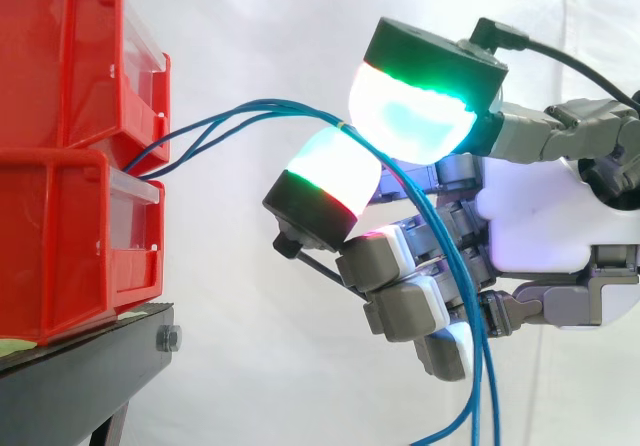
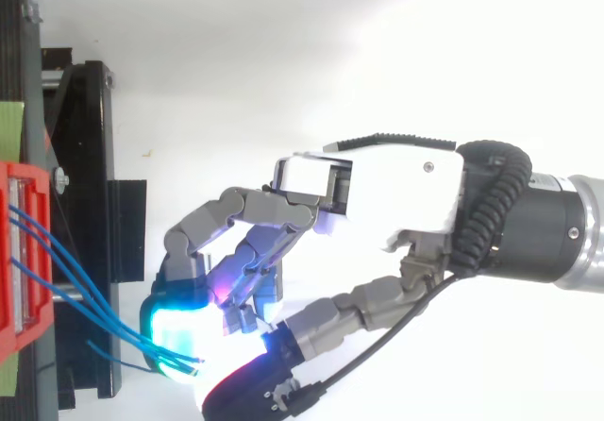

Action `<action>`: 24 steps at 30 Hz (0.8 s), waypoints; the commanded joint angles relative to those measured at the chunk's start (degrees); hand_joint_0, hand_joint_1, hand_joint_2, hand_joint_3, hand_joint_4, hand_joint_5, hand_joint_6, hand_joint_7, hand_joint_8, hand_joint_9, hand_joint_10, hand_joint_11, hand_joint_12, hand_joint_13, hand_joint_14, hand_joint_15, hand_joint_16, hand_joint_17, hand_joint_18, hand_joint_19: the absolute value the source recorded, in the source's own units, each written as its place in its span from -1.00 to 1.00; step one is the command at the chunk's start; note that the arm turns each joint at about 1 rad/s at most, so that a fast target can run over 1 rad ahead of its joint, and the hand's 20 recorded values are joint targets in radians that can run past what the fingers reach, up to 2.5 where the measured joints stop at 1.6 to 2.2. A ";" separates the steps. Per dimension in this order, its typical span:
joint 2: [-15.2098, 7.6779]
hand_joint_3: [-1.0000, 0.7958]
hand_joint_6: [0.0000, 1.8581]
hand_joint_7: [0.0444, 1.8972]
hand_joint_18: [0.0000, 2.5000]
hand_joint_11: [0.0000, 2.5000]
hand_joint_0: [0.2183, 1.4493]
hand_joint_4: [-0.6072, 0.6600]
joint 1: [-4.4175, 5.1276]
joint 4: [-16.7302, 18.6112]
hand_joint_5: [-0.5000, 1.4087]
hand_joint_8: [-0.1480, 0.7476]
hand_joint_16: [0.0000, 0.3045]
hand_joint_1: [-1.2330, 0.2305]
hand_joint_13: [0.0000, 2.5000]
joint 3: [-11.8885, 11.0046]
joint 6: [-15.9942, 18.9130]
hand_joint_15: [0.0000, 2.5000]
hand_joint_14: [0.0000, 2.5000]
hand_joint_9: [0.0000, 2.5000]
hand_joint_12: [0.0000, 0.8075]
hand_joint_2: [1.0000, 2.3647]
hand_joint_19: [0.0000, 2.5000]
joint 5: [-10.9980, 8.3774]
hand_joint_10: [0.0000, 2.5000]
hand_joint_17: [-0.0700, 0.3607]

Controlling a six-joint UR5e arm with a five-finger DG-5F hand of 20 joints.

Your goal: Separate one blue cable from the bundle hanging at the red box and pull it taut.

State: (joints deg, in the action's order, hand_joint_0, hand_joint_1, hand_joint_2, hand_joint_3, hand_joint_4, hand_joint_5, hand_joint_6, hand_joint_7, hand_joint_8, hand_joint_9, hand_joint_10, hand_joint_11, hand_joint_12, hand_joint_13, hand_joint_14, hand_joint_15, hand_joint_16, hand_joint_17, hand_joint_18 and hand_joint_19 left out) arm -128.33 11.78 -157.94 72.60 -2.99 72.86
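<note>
Side view showed the task partly done. The stacked red bins (image 1: 70, 156) stood on a black stand. Beside the bins, the hand (image 1: 540, 216) had two pads (image 1: 415, 116) clamped on the blue cables (image 1: 310, 112). Several strands ran together from the bins' front to the pinch, then hung loose on the side away from the bins. No single cable appeared separated. The span bowed, so it was not yet taut. The strands looked thin, glossy and flexible.

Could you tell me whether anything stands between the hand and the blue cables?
Nothing visible does: the blue cables from the red bins already run between the glowing pads of the hand, several together.
</note>
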 commanded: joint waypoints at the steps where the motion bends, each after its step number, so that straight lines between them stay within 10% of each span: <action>1: 0.01 0.01 -0.11 0.07 -0.21 -0.10 -0.30 0.17 0.00 0.00 -0.70 0.10 -0.66 -0.31 -0.26 0.00 0.09 -0.20 -0.98 -0.30 0.10 -0.96 -0.34 0.00 -0.98 -0.13; 24: 0.01 0.07 -0.26 0.23 -0.24 -0.14 -0.22 0.24 0.00 0.09 -0.65 0.11 -0.66 -0.28 -0.30 0.00 0.53 -0.23 -0.98 -0.34 0.08 -0.96 -0.33 0.00 -0.98 -0.14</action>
State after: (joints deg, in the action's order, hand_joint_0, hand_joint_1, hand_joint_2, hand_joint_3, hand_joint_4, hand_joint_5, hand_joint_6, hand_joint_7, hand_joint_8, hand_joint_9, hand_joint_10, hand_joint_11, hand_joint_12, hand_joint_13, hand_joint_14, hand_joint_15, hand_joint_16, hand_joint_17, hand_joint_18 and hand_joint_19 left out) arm -128.32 11.78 -157.87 72.60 -2.46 72.86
